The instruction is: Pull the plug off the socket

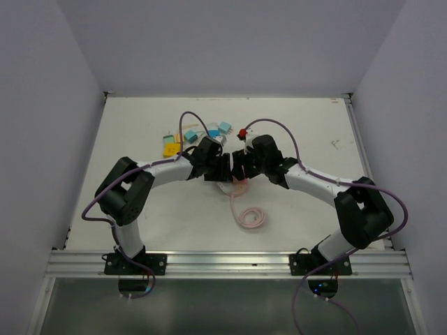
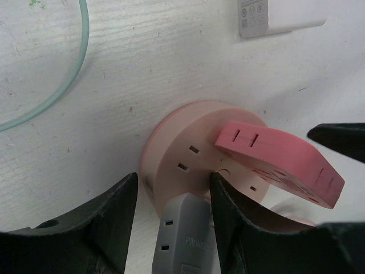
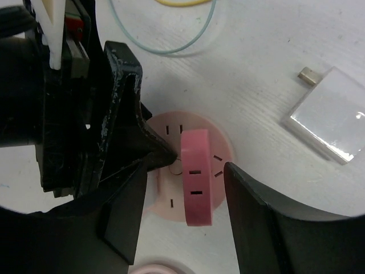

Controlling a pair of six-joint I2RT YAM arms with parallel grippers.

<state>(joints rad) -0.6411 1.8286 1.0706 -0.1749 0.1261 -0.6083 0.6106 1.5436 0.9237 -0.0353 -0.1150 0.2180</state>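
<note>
Left hand (image 2: 173, 181) half open — touching the socket (image 2: 171, 140); right hand (image 3: 183, 171) half open — straddling the plug (image 3: 199, 197).

left arm (image 1: 164, 169) and right arm (image 1: 314, 183) are bending inward; left gripper (image 2: 173, 180) and right gripper (image 3: 185, 168) are facing off close, jaws parted.

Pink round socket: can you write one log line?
left pincer: astride grey plastic plug | right pincer: open around pink rectangular plug on pink round socket | unplugged: not yet

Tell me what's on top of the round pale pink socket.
A darker pink plug stands on edge on the socket, over the middle of its slotted face. The prongs and the slots directly beneath the plug are covered.
</note>
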